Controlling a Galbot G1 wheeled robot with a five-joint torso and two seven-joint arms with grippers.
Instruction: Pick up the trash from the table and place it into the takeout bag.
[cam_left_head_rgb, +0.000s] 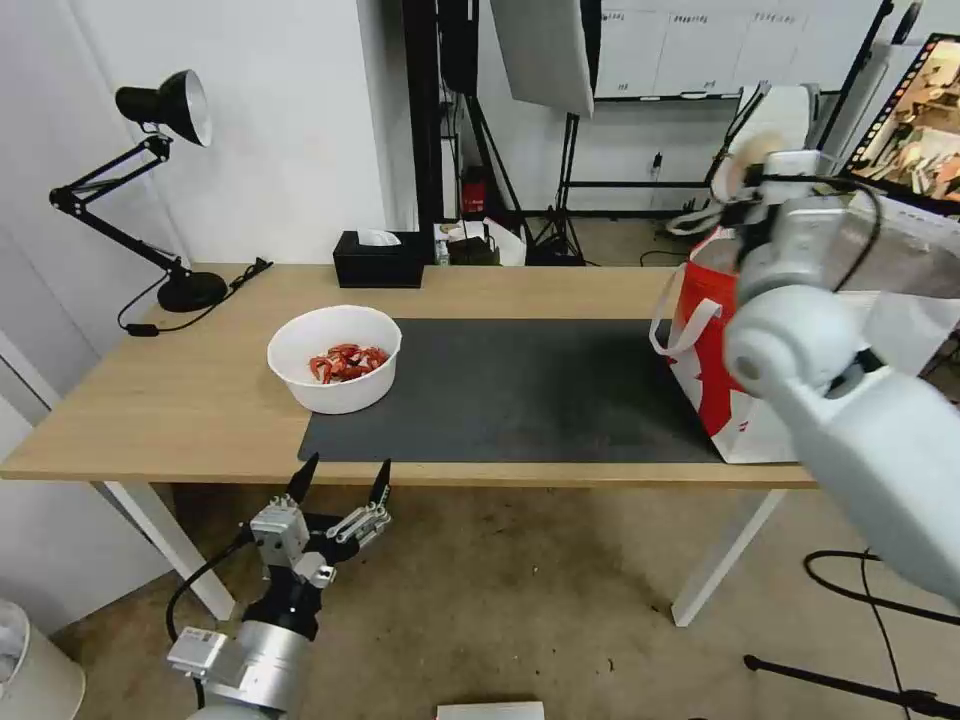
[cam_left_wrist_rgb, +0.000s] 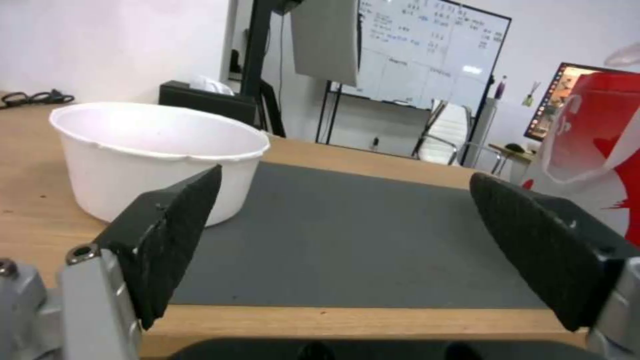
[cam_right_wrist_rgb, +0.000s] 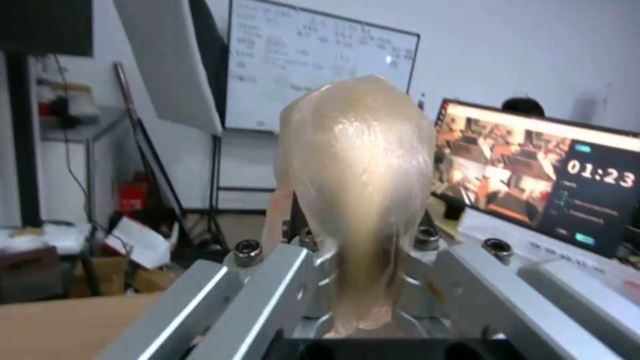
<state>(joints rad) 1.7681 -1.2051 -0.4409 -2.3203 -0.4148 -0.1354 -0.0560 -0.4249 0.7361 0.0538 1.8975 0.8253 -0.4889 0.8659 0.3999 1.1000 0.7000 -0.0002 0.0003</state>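
The trash on the table (cam_left_head_rgb: 200, 400) is a white bowl (cam_left_head_rgb: 338, 358) of red shells, standing at the left end of the dark grey mat (cam_left_head_rgb: 520, 390); the bowl (cam_left_wrist_rgb: 160, 155) shows close in the left wrist view. My left gripper (cam_left_head_rgb: 345, 478) hangs open higher than the table top, in front of the bowl, holding nothing. My right gripper (cam_left_head_rgb: 745, 180) is raised above the mouth of the takeout bag (cam_left_head_rgb: 715, 370), shut on a tan lump in clear wrap (cam_right_wrist_rgb: 360, 165). The bag stands at the table's right end.
A black tissue box (cam_left_head_rgb: 378, 260) sits at the table's back edge. A black desk lamp (cam_left_head_rgb: 165, 190) stands on the back left corner. Tripods, cables and a lit monitor (cam_left_head_rgb: 915, 130) crowd the room behind and to the right.
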